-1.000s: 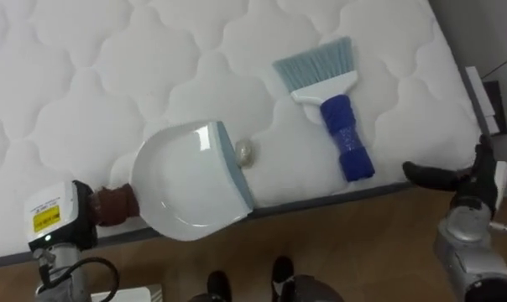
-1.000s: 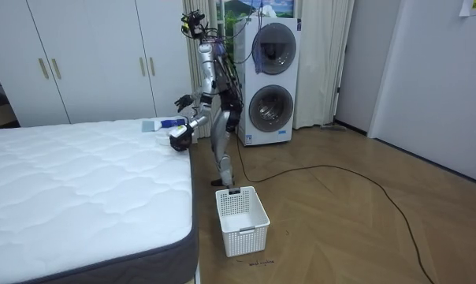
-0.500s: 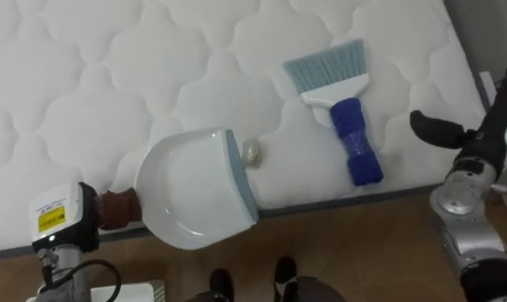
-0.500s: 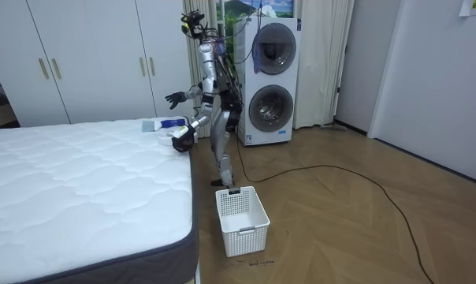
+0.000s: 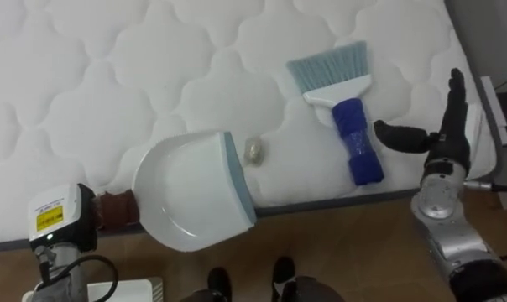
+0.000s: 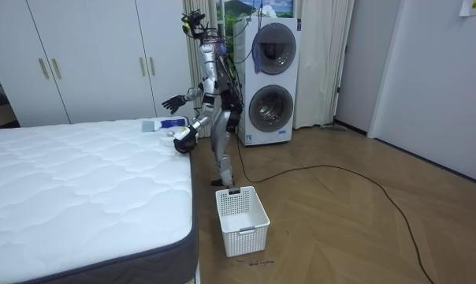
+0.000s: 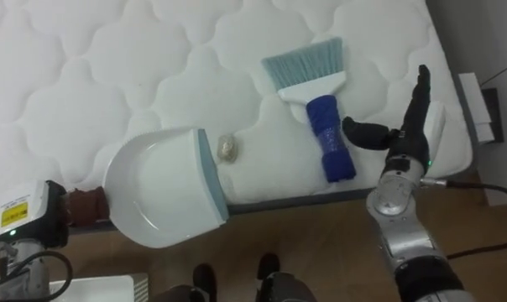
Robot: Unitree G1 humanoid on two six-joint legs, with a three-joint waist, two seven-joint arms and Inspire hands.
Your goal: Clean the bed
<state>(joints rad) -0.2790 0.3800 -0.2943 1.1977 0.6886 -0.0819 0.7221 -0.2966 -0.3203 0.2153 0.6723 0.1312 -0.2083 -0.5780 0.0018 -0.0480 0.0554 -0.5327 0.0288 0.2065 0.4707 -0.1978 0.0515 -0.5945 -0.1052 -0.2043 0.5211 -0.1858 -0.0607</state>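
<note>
The little crumpled scrap [image 5: 253, 151] is lying on the white quilted mattress [image 5: 86, 92], close to its near edge, and it's parked right at the grey-blue lip of the white dustpan [image 5: 190, 201], on the lip's far right end. Whether the two are actually touching can't be told. The dustpan is being kept tilted with its lip on the mattress and its rounded back hanging out over the near edge above the wooden floor. Its brown handle is pointing left into the left hand [image 5: 73, 220], but how that hand is closed can't be told, since it's being seen from the back.

Right of the scrap, a hand brush [image 5: 337, 102] is lying flat on the mattress, pale blue bristles pointing far and blue handle pointing near. Just right of that handle the right hand [image 5: 444, 144] is being held up over the mattress's right side, fingers straight and spread, thumb sticking out left toward the handle, nothing in it.

In the room view the robot is standing at the bed's far corner, with stacked laundry machines [image 6: 269, 75] behind it, a white laundry basket [image 6: 242, 221] on the floor nearer the camera, and white wardrobes [image 6: 88, 59] along the wall.
</note>
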